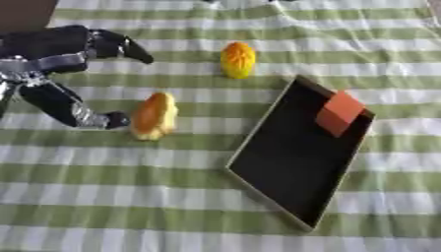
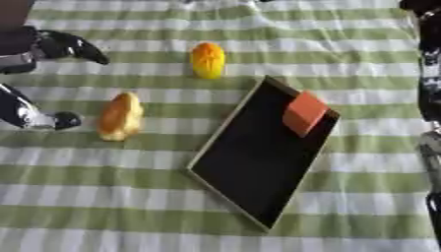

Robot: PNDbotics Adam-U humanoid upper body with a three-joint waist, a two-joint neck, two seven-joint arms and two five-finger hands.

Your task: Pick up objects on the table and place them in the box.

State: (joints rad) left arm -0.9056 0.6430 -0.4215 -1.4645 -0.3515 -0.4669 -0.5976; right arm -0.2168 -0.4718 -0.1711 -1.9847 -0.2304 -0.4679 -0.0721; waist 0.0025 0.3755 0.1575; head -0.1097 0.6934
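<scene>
Bread-like orange-yellow object, lying on the striped table just left of the box, is being approached by the left hand, whose fingers are being held apart beside it. It is being judged light, soft and best pinched across its narrow middle. The right hand is partly shown; its fingers cannot be told.

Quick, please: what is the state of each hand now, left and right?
Left hand: open, fingers spread beside the yellow-orange object, holding nothing.
Right hand: only a dark arm shows at the right edge; cannot be told.
</scene>
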